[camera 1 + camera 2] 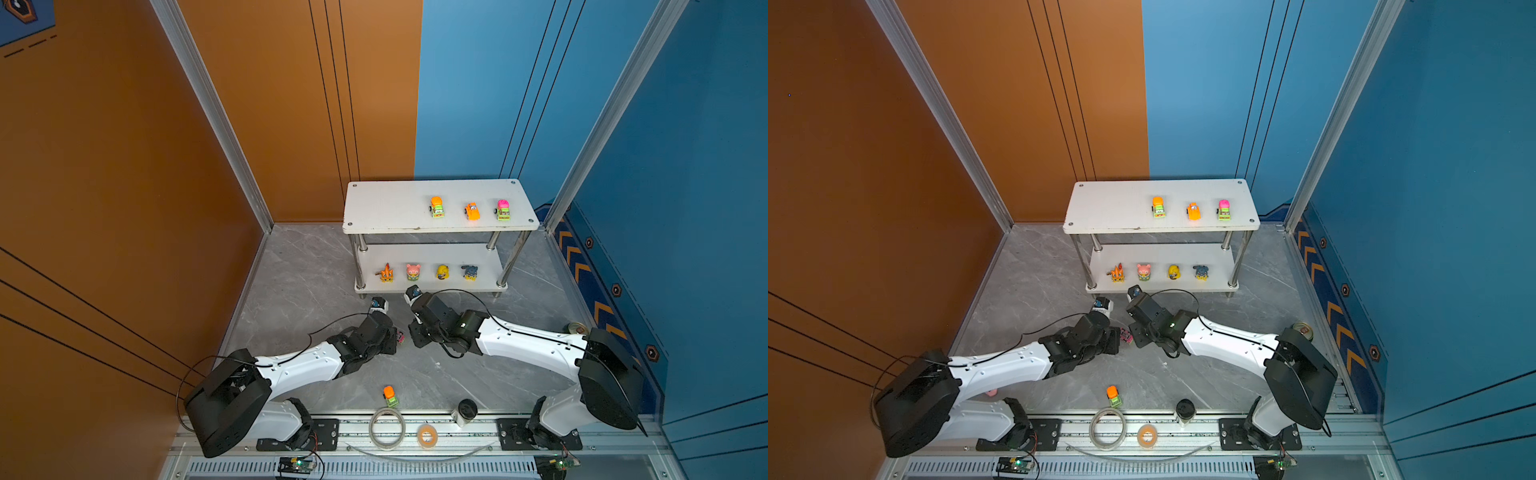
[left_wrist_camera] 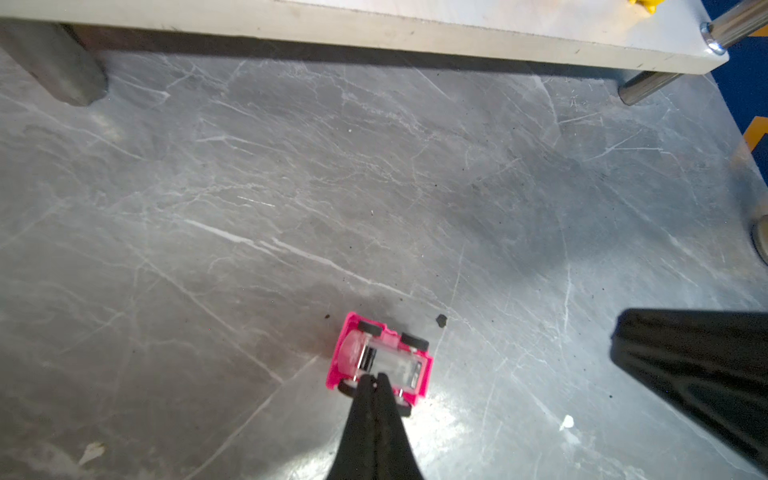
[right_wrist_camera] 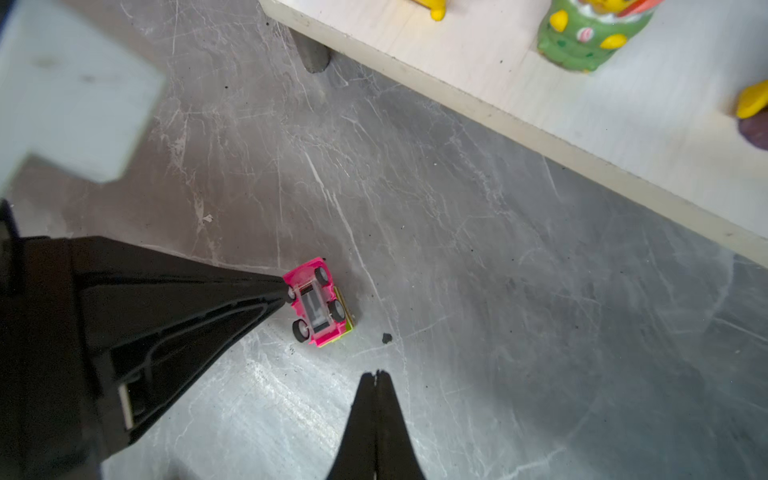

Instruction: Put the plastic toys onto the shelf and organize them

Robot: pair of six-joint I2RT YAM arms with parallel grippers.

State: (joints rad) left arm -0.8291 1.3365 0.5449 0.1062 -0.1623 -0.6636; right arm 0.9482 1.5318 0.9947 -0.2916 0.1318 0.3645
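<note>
A pink toy car lies overturned on the grey floor in front of the shelf, its wheels and underside showing. My left gripper is shut, and its tips touch the car's edge by a wheel. My right gripper is shut and empty, a little apart from the car. Three cars stand on the shelf's top board. Several figurines line the lower board. An orange and green car sits on the floor near the front rail.
Two tape rolls and a black-lidded cup lie on the front rail. A can stands by the right arm. The shelf's chrome posts and lower board edge are close ahead of both grippers.
</note>
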